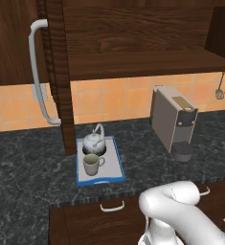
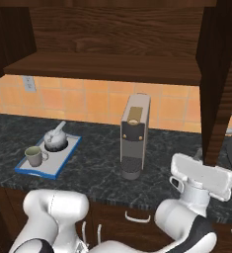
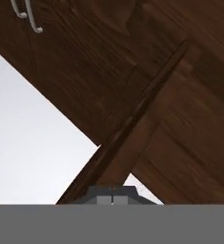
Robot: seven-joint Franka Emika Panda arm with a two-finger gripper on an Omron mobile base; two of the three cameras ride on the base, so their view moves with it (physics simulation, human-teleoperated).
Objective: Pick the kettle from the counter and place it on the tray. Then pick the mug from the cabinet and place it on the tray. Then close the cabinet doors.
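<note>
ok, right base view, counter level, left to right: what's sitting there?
Mug → kettle, both on the blue-rimmed tray → coffee machine → the robot's white hand by the edge of the open cabinet door.

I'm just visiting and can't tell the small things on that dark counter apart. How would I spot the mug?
Find the dark speckled counter below the open wood cabinet, then the flat blue-rimmed tray left of the tall grey coffee machine. The mug stands at the tray's front end: a beige cylinder with a side loop handle, unlike the round silvery kettle with an arched handle behind it.
</note>
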